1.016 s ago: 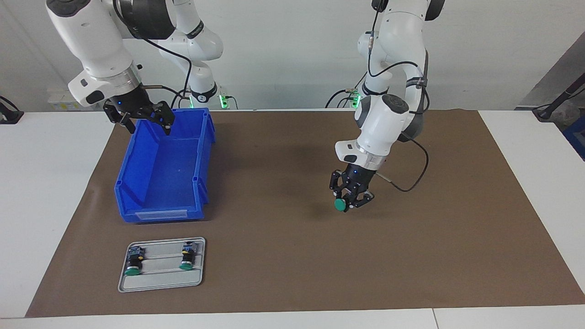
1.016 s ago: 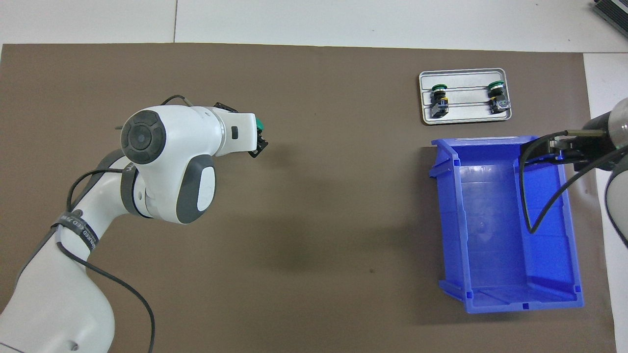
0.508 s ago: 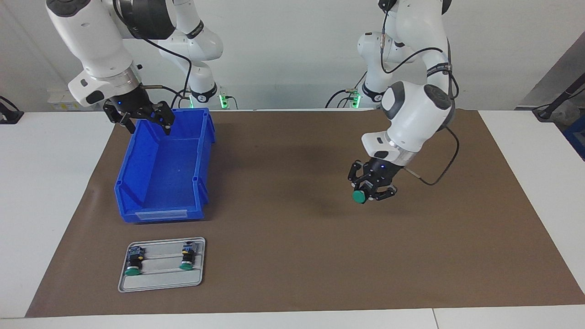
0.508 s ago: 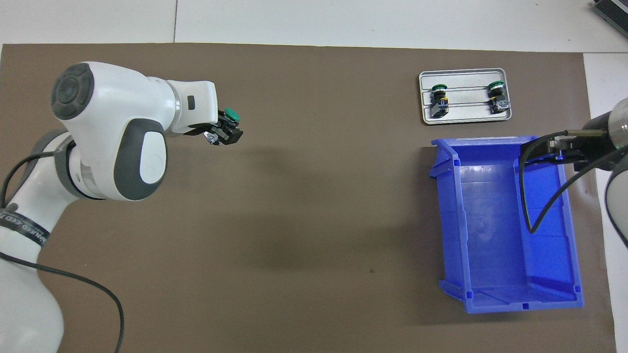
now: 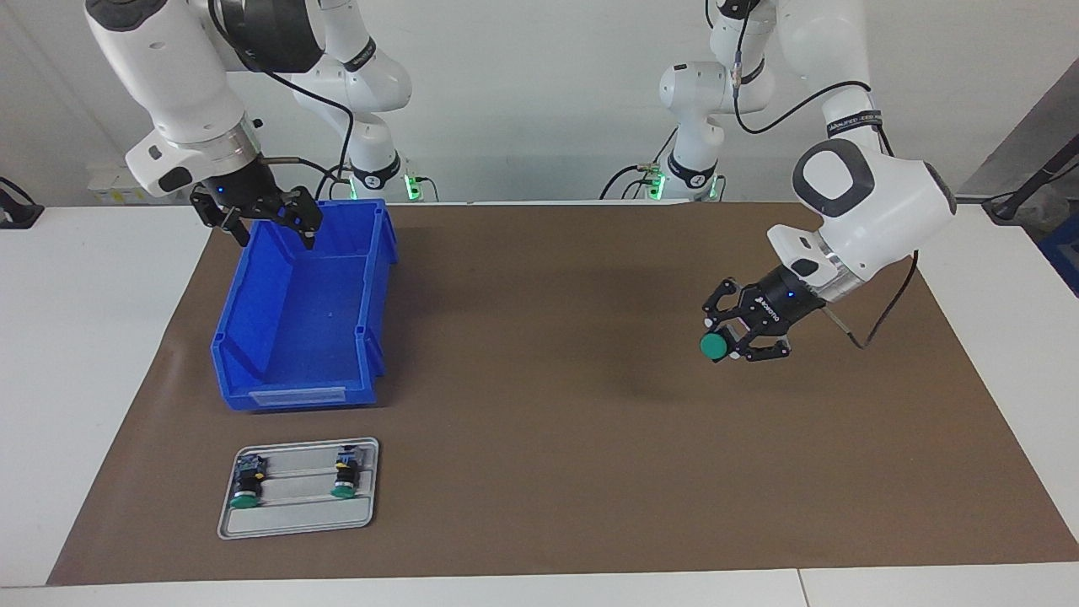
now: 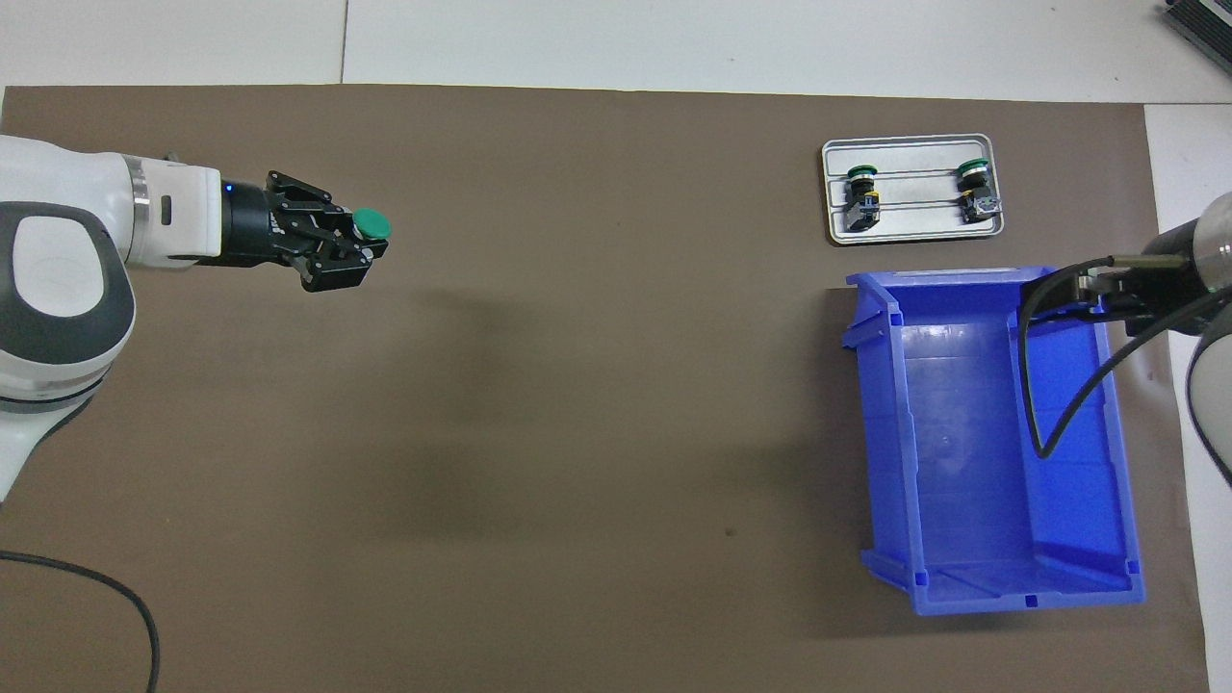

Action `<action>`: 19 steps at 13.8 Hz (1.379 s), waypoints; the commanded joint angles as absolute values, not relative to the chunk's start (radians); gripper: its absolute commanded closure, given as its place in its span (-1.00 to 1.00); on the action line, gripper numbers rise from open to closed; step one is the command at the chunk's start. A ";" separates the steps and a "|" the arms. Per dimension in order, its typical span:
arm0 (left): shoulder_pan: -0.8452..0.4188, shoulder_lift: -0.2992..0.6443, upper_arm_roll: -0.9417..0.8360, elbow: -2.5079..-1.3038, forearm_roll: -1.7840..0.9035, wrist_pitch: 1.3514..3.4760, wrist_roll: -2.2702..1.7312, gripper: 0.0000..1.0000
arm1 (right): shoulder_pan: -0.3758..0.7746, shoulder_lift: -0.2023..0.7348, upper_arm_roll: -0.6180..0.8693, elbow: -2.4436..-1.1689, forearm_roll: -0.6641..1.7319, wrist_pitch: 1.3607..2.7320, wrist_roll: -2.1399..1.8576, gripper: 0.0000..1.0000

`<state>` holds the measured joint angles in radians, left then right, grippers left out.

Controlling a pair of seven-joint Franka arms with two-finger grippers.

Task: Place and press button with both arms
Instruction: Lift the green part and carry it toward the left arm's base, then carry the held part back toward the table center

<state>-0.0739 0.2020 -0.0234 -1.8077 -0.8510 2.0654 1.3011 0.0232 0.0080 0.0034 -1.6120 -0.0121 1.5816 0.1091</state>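
My left gripper point(image 5: 732, 341) point(image 6: 351, 248) is shut on a button point(image 5: 716, 346) point(image 6: 370, 223) with a round green cap, held in the air over the bare brown mat toward the left arm's end of the table. The cap faces away from the wrist. My right gripper point(image 5: 268, 226) hangs open high over the blue bin point(image 5: 305, 314) point(image 6: 991, 452), toward the end farther from the robots, with nothing between its fingers. In the overhead view its fingers, wrist and cable show.
A grey tray point(image 5: 295, 523) point(image 6: 911, 231) lies farther from the robots than the bin, with two more green-capped buttons point(image 5: 246, 484) point(image 5: 344, 477) on it. A brown mat point(image 5: 539, 438) covers the table's middle.
The left arm has swung the held button away from the table's middle toward its own end, and the wrist has turned. The right arm has not moved.
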 commanded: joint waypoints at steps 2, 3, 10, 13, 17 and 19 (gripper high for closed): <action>-0.034 0.088 -0.028 -1.995 -1.035 2.094 1.527 0.91 | 0.020 -0.011 0.005 -1.628 -0.009 1.585 0.101 -1.00; -0.034 0.068 -0.029 -2.041 -1.092 2.120 1.586 0.88 | 0.020 -0.011 0.006 -1.628 -0.009 1.585 0.101 -1.00; -0.055 -0.017 -0.034 -2.272 -1.279 2.262 1.831 0.56 | 0.020 -0.011 0.006 -1.628 -0.009 1.585 0.101 -1.00; -0.072 -0.044 -0.034 -2.324 -1.396 2.266 1.900 0.55 | 0.020 -0.011 0.006 -1.628 -0.009 1.585 0.101 -1.00; -0.091 -0.041 -0.034 -2.388 -1.518 2.266 2.011 0.47 | 0.020 -0.011 0.005 -1.628 -0.009 1.585 0.101 -1.00; -0.097 -0.035 -0.035 -2.402 -1.577 2.264 2.054 0.47 | 0.020 -0.011 0.006 -1.628 -0.009 1.585 0.101 -1.00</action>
<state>-0.0768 -0.0043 -0.0422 -2.3590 -1.5170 2.2443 2.0025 0.0232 0.0080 0.0034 -1.6120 -0.0121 1.5816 0.1091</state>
